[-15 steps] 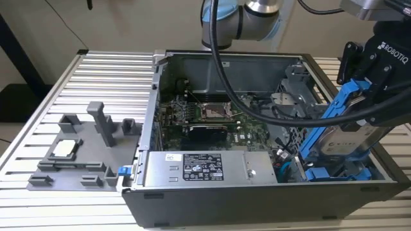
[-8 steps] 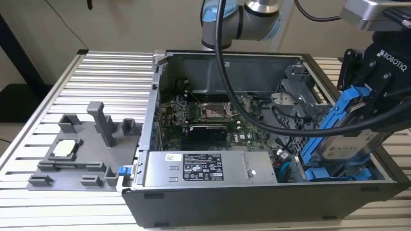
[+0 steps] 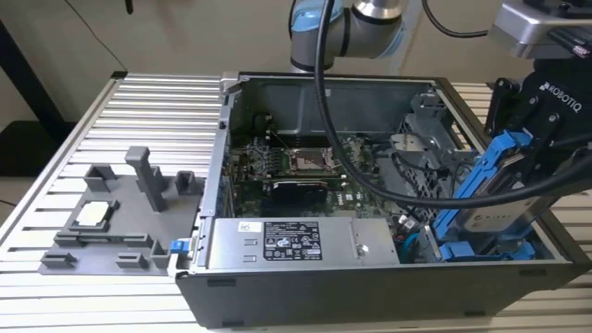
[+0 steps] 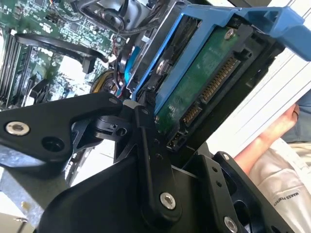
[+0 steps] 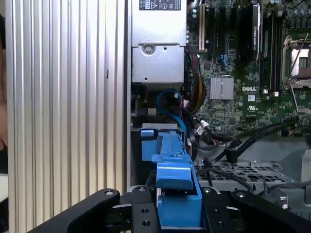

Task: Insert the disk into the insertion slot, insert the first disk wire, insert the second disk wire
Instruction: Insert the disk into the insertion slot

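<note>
Your black two-finger gripper point(image 3: 525, 163) is clamped on the disk point(image 3: 490, 211), a flat silver-grey hard drive with a white label in a bright blue plastic carrier frame. In the first wrist view its fingers point(image 5: 142, 206) press the frame's two sides. The disk stands steeply tilted at the exterior view's right, inside the near corner of the open grey metal computer case point(image 3: 370, 291), which sits on a ribbed aluminium table point(image 3: 138, 104). Its lower end is at the insertion slot point(image 3: 473, 251), the grey sheet-metal bay with blue plastic fittings, though it may not be seated; you cannot tell from these angles. To the left of the slot lies the grey power supply box point(image 3: 287, 243), with the green motherboard point(image 3: 296, 170) farther back. In the second wrist view a person's forearm point(image 4: 272, 133) shows beyond the disk
</note>
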`<control>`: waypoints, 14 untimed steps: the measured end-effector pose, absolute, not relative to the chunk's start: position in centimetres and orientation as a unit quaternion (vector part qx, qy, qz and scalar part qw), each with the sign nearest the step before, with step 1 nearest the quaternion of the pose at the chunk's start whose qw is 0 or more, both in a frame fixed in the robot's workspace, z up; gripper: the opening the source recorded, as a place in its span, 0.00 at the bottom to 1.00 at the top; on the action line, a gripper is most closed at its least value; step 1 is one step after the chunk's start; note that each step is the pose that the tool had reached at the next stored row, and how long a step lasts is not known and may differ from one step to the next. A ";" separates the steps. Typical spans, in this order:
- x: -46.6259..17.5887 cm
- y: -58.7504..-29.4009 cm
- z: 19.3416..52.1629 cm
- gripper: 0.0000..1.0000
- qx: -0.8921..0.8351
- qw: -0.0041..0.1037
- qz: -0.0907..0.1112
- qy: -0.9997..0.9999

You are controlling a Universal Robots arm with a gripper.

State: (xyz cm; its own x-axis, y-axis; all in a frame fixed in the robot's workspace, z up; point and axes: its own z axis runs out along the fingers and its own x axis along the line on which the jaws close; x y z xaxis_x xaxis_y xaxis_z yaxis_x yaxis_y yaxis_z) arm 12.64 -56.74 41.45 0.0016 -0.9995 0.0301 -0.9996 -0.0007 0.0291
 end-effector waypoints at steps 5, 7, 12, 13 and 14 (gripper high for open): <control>12.6 -56.7 40.8 0.33 0.707 0.020 0.000 -0.707; 12.6 -56.7 40.5 0.33 0.707 0.020 0.000 -0.707; 12.6 -56.7 39.6 0.33 0.707 0.020 -0.001 -0.707; 12.6 -56.7 39.4 0.33 0.707 0.020 -0.001 -0.707; 12.6 -56.7 39.2 0.33 0.707 0.020 -0.001 -0.707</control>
State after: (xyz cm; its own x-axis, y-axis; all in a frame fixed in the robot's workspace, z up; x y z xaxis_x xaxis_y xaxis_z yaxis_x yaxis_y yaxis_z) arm 12.65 -56.66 39.18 0.0016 -0.9996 0.0269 -0.9996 -0.0008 0.0291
